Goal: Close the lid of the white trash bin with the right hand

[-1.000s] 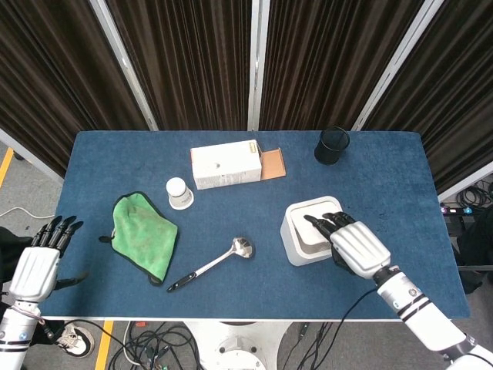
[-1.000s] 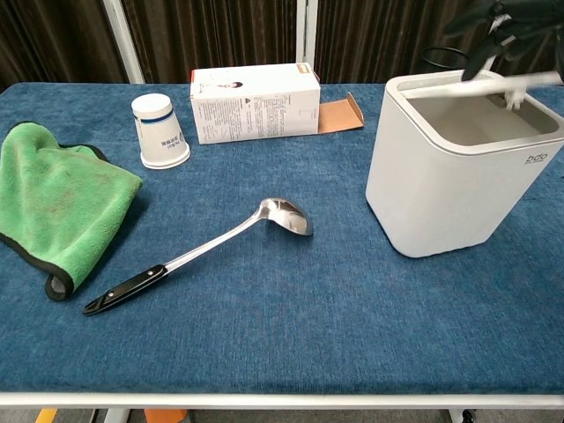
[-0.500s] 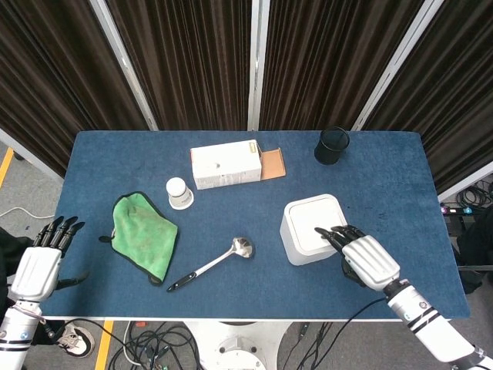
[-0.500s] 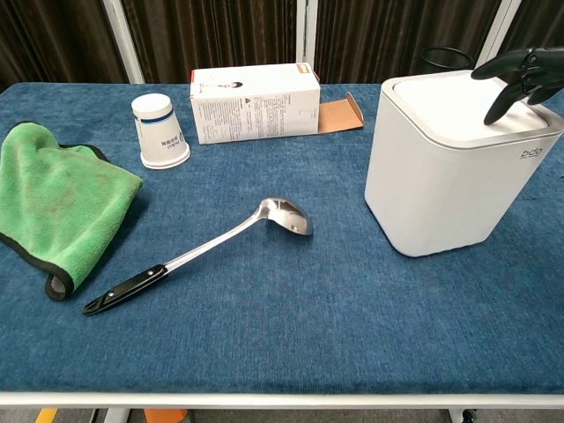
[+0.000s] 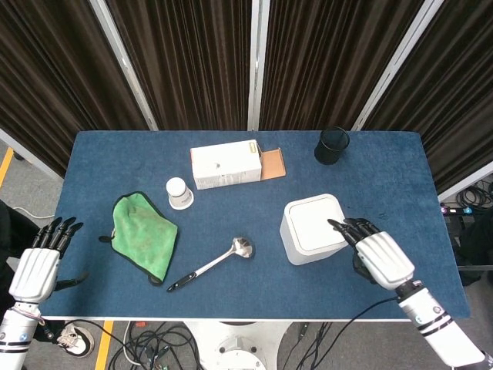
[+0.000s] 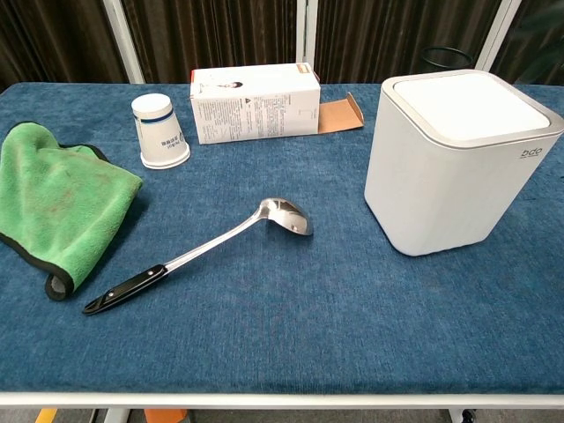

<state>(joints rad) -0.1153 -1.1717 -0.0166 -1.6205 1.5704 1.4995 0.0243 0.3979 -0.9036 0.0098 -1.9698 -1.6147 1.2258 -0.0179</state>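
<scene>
The white trash bin (image 5: 313, 229) (image 6: 454, 159) stands on the right half of the blue table with its lid lying flat across the top. In the head view my right hand (image 5: 379, 257) hovers just right of the bin, fingers spread toward its right edge, holding nothing and apart from the lid. Off the table's front left corner my left hand (image 5: 38, 265) hangs with fingers spread and nothing in it. Neither hand shows in the chest view.
A green cloth (image 5: 143, 233) lies at the left, with a white paper cup (image 5: 179, 193) upside down beside it. A metal ladle (image 5: 209, 264) lies near the middle. A white carton (image 5: 227, 164) with an open flap sits behind, and a black mesh cup (image 5: 332, 146) stands at the far right.
The bin's lid went from tilted up and partly open to flat and closed. My right hand drew back rightward off the lid and left the chest view. The left hand barely moved.
</scene>
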